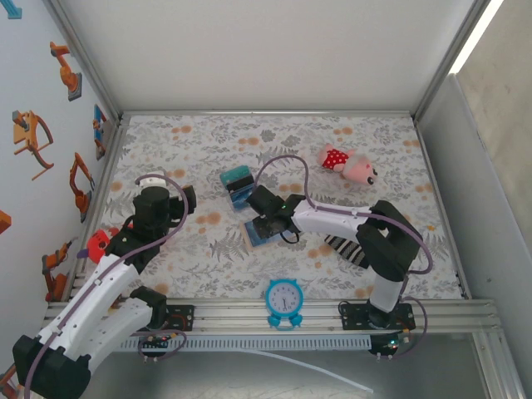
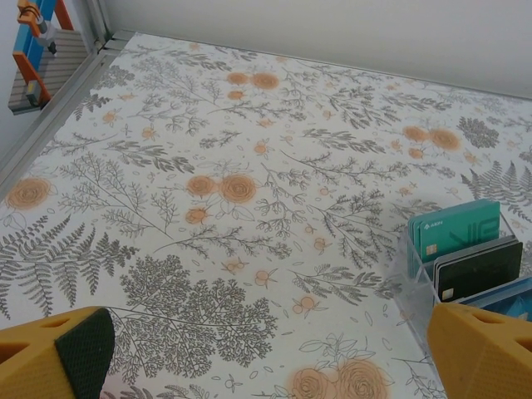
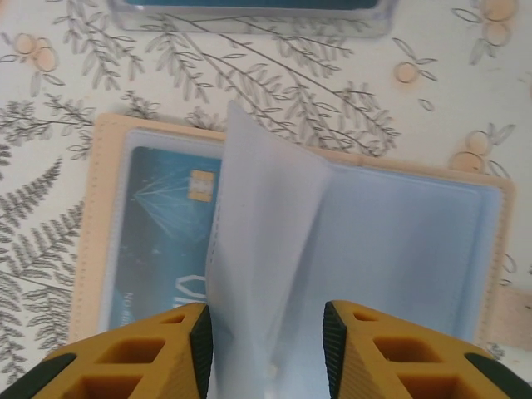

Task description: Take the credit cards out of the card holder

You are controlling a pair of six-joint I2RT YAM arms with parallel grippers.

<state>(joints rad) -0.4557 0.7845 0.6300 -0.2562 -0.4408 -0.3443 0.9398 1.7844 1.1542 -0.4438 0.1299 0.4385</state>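
The card holder (image 3: 87, 233) is laid open beneath the half-spread right pincer (image 3: 266, 349), its blue credit card (image 3: 158, 233) just leftward.

Matt tan card holder (image 3: 86, 249) with glossy translucent plastic sleeves (image 3: 266, 216); smooth matt floral-printed table cover (image 2: 249, 125).

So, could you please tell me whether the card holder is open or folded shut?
Open: the card holder lies spread flat, pale blue inside up, a blue card in one pocket.
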